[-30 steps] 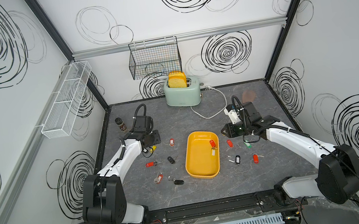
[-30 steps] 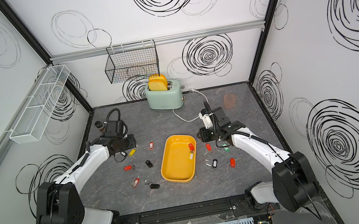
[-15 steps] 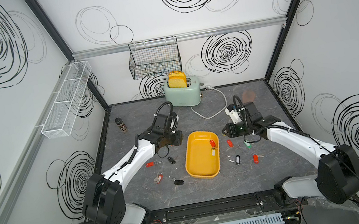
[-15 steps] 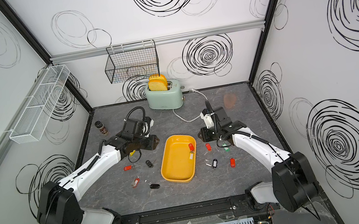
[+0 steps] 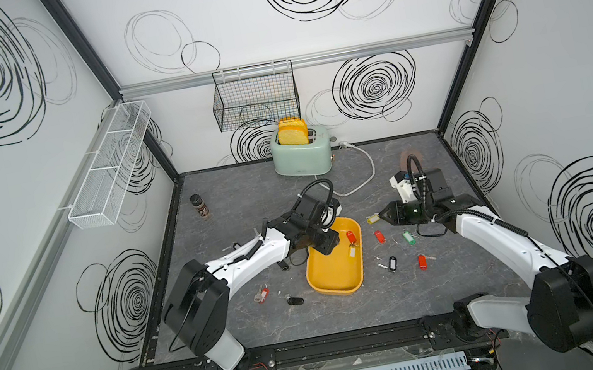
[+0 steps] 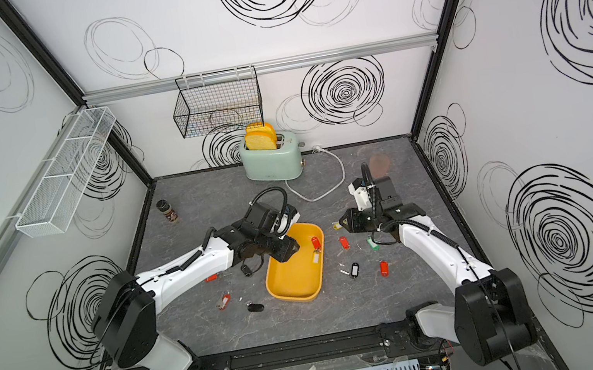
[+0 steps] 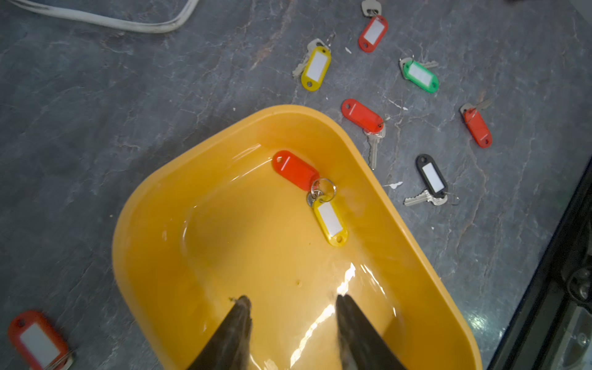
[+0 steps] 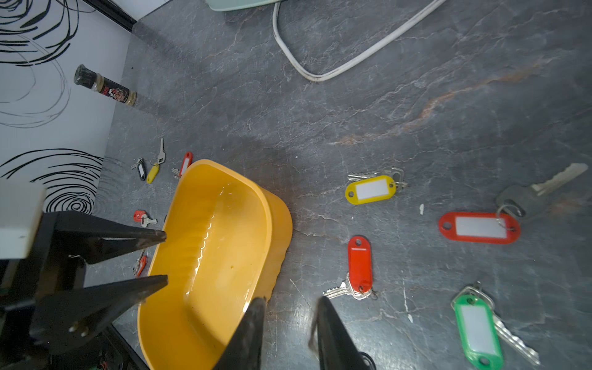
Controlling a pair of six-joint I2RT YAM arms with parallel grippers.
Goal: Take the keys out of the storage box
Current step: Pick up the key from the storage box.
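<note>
Box [image 5: 336, 273] sits mid-counter [image 5: 309, 322]. Two keys [image 7: 315, 192] inside, by box wall nearest right pincer [image 8: 291, 301]: red tag [image 7: 294, 169] and yellow tag [image 7: 330, 219], rings tangled, blades mostly hidden under tags. More keys scattered on counter either side of box. Tag inserts white, blank. Left pincer [image 7: 292, 299] above box, half open, empty. Right pincer just beside box, narrower gap, empty. Jar [image 8: 105, 85] label too blurred to read.
</note>
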